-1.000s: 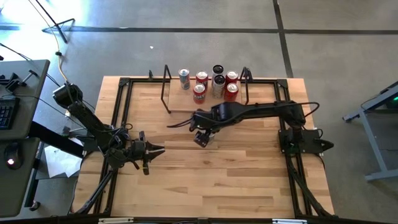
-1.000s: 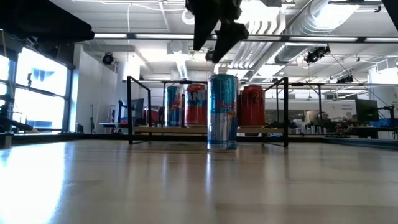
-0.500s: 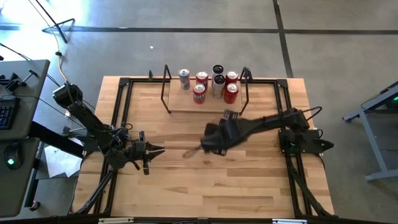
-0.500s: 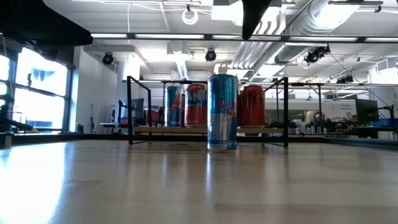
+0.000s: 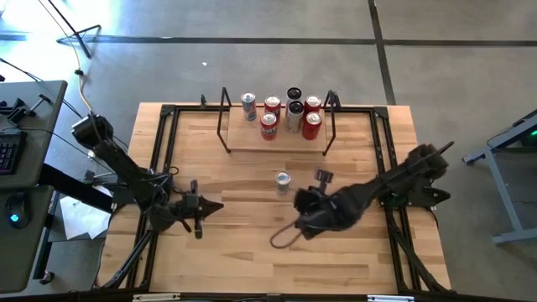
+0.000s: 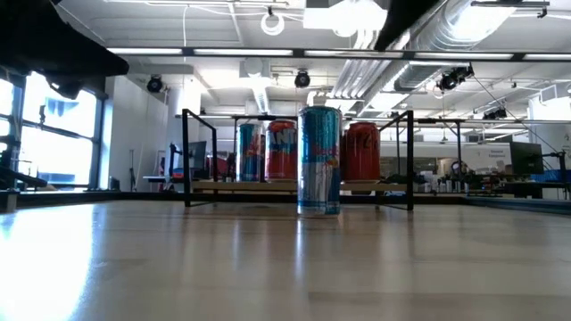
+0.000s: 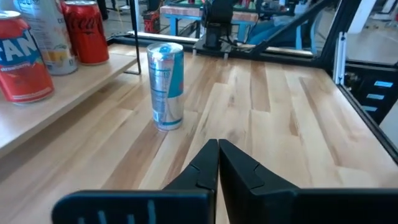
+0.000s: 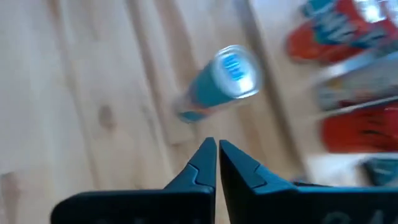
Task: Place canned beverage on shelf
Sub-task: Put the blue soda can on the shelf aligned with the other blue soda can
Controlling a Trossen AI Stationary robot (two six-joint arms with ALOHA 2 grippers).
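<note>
The can (image 5: pixel 283 179) stands upright on the worktop (image 5: pixel 252 252), just in front of the shelf (image 5: pixel 243 141) and not yet on it. Six other cans (image 5: pixel 279 113) already crowd the shelf's middle; its front-left corner is bare plank.

The right hand (image 5: pixel 281 240) hangs over the worktop a little in front of the can, fingers pressed together and holding nothing. The left hand (image 5: pixel 216 204) waits near the worktop's left side, also closed and empty, pointing toward the can.

The right hand is drawing back from the can. To grasp it well, the right hand should open wide before it nears the can, so a finger does not clip the rim and topple it; the can is tall and slim and would tip easily. Grip it around the middle of the body, fingers on either side, and squeeze gently, as thin metal dents. Lift straight up until the base clears the plank's front edge, then carry it to the bare front-left corner, away from the black end frame (image 5: pixel 225 117) and the standing cans. Set it down flat before letting go.
</note>
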